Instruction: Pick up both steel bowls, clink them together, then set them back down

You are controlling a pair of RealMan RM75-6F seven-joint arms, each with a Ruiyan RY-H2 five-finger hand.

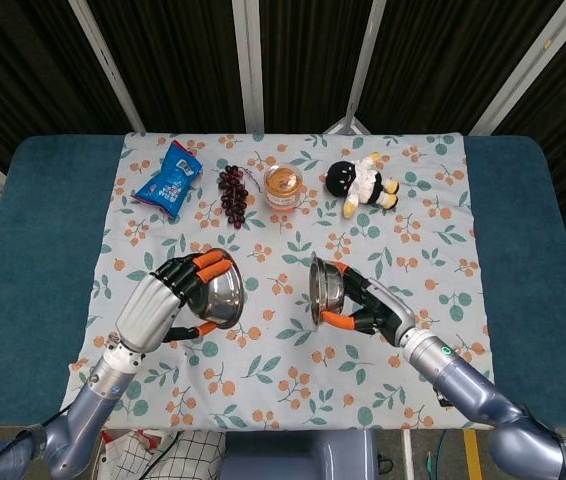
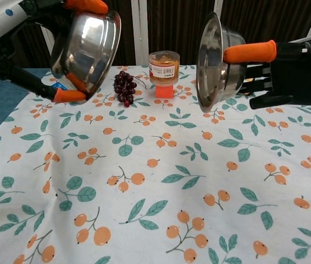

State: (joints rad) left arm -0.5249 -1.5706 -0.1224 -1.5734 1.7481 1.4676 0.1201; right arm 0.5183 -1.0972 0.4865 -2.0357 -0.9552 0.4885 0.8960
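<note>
Above the floral cloth [image 1: 293, 330], the left hand [image 1: 153, 308] grips 1 steel bowl [image 1: 218, 288] by its rim and the right hand [image 1: 378, 305] grips the other steel bowl [image 1: 325, 288], both bowls lifted clear, tilted mouth-inward and apart, with a gap between their rims. Because each hold looks like a fingertip clamp on smooth steel, a hard or off-centre clink could probably twist a bowl loose. A dropped bowl might then roll toward the grapes [image 1: 232, 190], jar [image 1: 283, 184] or plush toy [image 1: 363, 183] at the far edge.
</note>
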